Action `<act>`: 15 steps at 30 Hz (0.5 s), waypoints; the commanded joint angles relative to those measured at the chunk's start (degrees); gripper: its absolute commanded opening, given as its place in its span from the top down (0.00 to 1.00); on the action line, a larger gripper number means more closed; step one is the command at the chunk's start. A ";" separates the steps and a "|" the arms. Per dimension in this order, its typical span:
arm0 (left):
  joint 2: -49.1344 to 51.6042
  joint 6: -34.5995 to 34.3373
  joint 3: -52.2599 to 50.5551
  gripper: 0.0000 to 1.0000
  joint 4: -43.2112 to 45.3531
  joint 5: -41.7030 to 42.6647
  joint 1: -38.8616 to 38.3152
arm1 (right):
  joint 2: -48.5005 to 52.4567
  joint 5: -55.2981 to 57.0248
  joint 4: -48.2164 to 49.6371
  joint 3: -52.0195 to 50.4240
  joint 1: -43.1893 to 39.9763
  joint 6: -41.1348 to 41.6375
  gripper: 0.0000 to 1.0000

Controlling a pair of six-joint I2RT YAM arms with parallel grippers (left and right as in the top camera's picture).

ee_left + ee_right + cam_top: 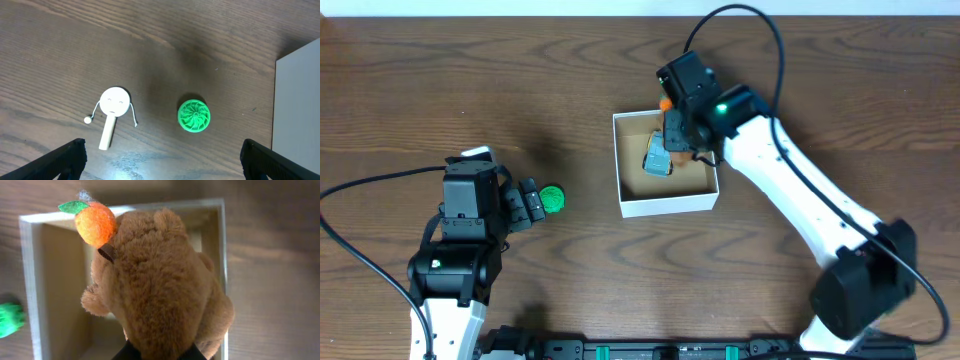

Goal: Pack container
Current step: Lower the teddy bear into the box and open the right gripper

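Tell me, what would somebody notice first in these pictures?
The fuzzy brown bear with an orange fruit on its head, gripped by the right gripper above the white box. Next, the bright green wheel on the dark table, beside a little white drum toy with a sleepy face.

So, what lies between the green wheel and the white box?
Nothing: only bare table separates the green wheel from the container, as the left wrist view shows.
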 commanded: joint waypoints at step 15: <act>0.07 -0.52 1.16 0.02 -0.15 0.17 0.28 | 7.91 1.49 -0.55 -0.79 -0.70 2.67 0.97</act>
